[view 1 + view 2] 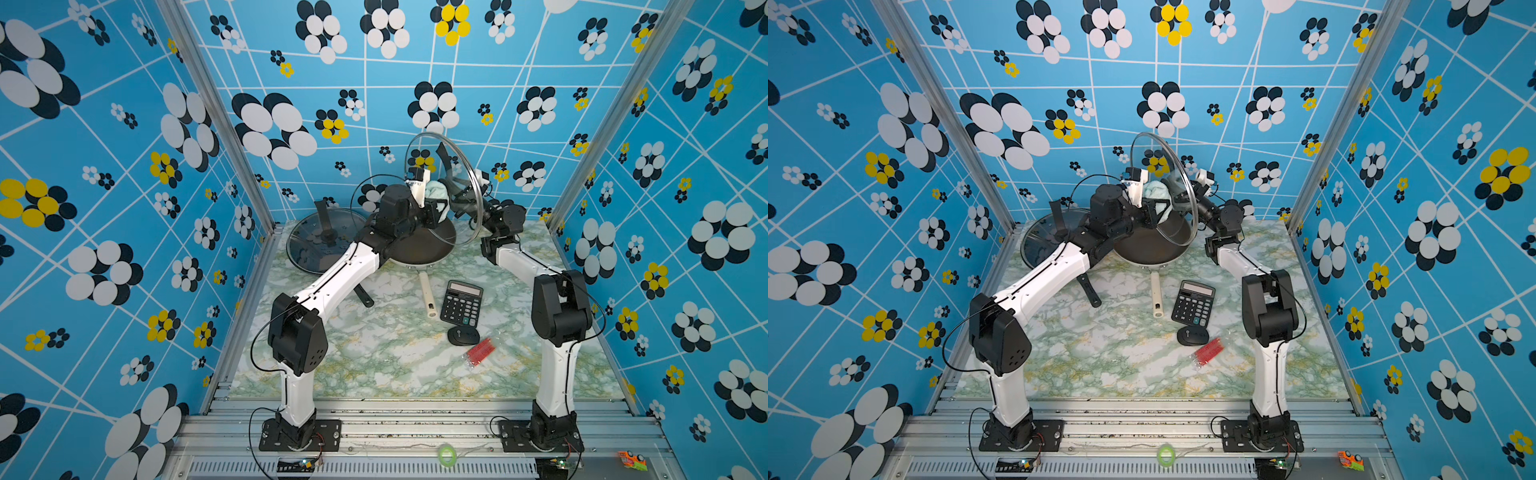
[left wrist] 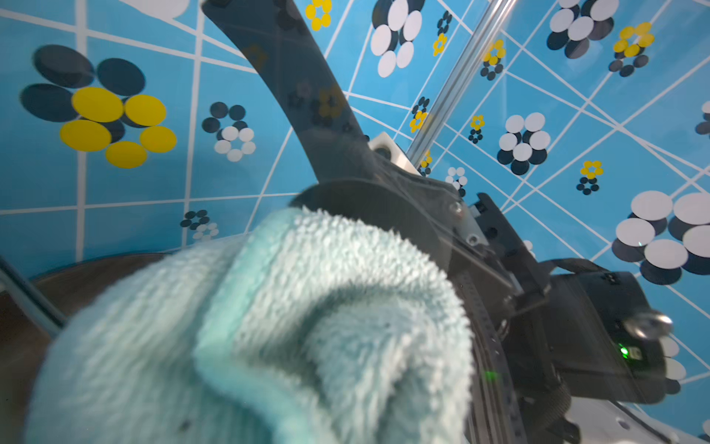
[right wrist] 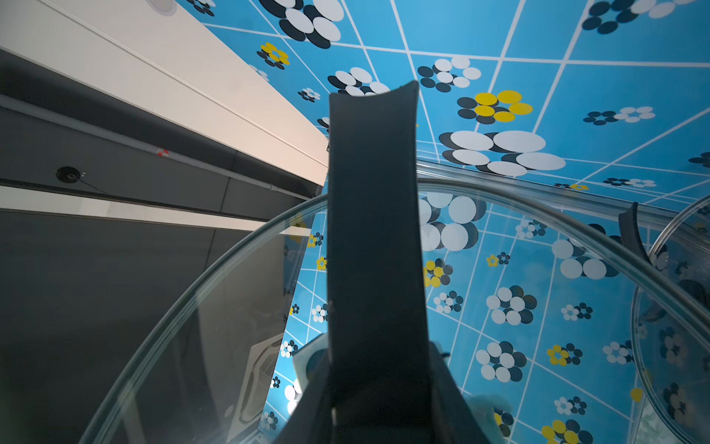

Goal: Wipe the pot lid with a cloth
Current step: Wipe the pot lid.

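Over the far edge of the counter (image 1: pixel 395 361), at about 12 o'clock in both top views, the pot lid (image 1: pixel 461 166) (image 1: pixel 1167 158) stands nearly on edge in the air above a dark pan (image 1: pixel 415 249). The right end effector (image 1: pixel 465 195) is pinching the lid's black handle (image 3: pixel 374 250) and carries the whole lid by it. The left end effector (image 1: pixel 434 208) is pressed together on the cloth (image 1: pixel 436 191) (image 2: pixel 307 326), a bunched mint wad. It meets the glass on the face away from the handle, near the lid's middle, at roughly 9 o'clock from the right end effector. In the left wrist view the pile seems to lie flat against the glass, so contact looks real.

By my reading, the set-up steps are done: the lid is lifted and the cloth is picked up and brought to it. The wiping itself is in hand. How much glass has been covered cannot be told, since no streak or dirt shows. Probably left are the outer ring of this face toward the rim, perhaps the handle side, then setting both things down.
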`<action>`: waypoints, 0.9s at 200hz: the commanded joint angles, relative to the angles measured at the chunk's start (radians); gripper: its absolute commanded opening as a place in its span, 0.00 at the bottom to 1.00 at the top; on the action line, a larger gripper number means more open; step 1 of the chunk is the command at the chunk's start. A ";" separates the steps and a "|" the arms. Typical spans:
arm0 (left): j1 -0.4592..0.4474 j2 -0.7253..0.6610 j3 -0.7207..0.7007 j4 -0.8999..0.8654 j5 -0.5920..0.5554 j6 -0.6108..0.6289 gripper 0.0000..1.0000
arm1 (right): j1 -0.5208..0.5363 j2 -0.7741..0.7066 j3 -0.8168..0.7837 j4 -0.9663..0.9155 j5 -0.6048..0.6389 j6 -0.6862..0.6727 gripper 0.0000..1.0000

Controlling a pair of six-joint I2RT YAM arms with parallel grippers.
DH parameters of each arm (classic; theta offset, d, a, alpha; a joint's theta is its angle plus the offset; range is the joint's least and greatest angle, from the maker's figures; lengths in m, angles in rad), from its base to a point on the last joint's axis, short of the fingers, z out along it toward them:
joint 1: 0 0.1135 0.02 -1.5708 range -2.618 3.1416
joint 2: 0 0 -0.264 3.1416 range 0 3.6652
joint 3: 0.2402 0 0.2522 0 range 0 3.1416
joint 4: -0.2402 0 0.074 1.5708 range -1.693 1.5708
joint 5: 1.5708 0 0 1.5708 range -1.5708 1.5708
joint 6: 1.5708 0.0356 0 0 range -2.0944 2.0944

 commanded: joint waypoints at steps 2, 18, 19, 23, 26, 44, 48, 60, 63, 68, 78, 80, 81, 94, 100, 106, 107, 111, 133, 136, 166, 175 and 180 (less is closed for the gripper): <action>-0.044 -0.048 0.041 0.024 0.063 0.068 0.00 | 0.017 -0.017 0.065 0.135 0.050 0.018 0.00; -0.024 -0.062 0.051 0.011 0.017 0.086 0.00 | 0.016 -0.012 0.064 0.136 0.040 0.014 0.00; -0.023 -0.062 0.050 0.011 0.014 0.086 0.00 | 0.016 -0.011 0.064 0.136 0.040 0.014 0.00; -0.015 -0.061 0.050 0.010 0.004 0.086 0.00 | 0.016 -0.010 0.064 0.136 0.038 0.012 0.00; -0.008 -0.062 0.049 0.008 -0.004 0.086 0.00 | 0.017 -0.009 0.063 0.136 0.037 0.012 0.00; 0.032 -0.062 0.039 -0.009 -0.051 0.063 0.00 | 0.017 -0.002 0.062 0.136 0.038 0.014 0.00; 0.040 -0.063 0.032 -0.012 -0.060 0.055 0.00 | 0.017 -0.003 0.062 0.136 0.036 0.014 0.00; 0.060 -0.062 0.013 -0.016 -0.082 0.036 0.00 | 0.017 -0.008 0.062 0.136 0.029 0.010 0.00; 0.064 -0.061 0.013 -0.021 -0.090 0.036 0.00 | 0.017 -0.009 0.063 0.136 0.026 0.010 0.00; 0.066 -0.058 0.013 -0.030 -0.104 0.036 0.00 | 0.017 -0.011 0.064 0.136 0.022 0.008 0.00; 0.069 -0.040 0.022 -0.049 -0.115 0.034 0.00 | 0.016 -0.015 0.062 0.134 0.016 0.003 0.00; 0.068 -0.036 0.024 -0.053 -0.115 0.033 0.00 | 0.015 -0.016 0.062 0.133 0.016 0.002 0.00; 0.069 -0.034 0.026 -0.055 -0.115 0.032 0.00 | 0.015 -0.016 0.062 0.132 0.015 0.001 0.00; 0.066 -0.004 0.043 -0.064 -0.082 0.011 0.00 | 0.014 -0.015 0.061 0.129 0.017 0.001 0.00; 0.062 0.007 0.050 -0.069 -0.064 0.005 0.00 | 0.014 -0.012 0.061 0.130 0.021 0.003 0.00; 0.055 0.015 0.055 -0.073 -0.049 0.005 0.00 | 0.014 -0.010 0.063 0.132 0.025 0.004 0.00; 0.054 0.016 0.056 -0.074 -0.046 0.007 0.00 | 0.014 -0.010 0.064 0.133 0.025 0.004 0.00; 0.048 0.020 0.061 -0.079 -0.034 0.009 0.00 | 0.013 -0.009 0.065 0.134 0.026 0.003 0.00; 0.024 0.027 0.090 -0.117 0.083 0.018 0.00 | 0.014 -0.003 0.075 0.108 0.044 -0.024 0.00; 0.018 0.026 0.091 -0.120 0.101 0.022 0.00 | 0.014 -0.002 0.079 0.103 0.044 -0.030 0.00; -0.061 -0.021 0.132 -0.190 0.227 0.131 0.00 | 0.014 0.027 0.121 0.041 0.035 -0.079 0.00; -0.082 -0.038 0.158 -0.225 0.249 0.167 0.00 | 0.014 0.033 0.120 0.021 0.028 -0.094 0.00; -0.091 -0.048 0.170 -0.238 0.257 0.183 0.00 | 0.014 0.036 0.119 0.014 0.023 -0.100 0.00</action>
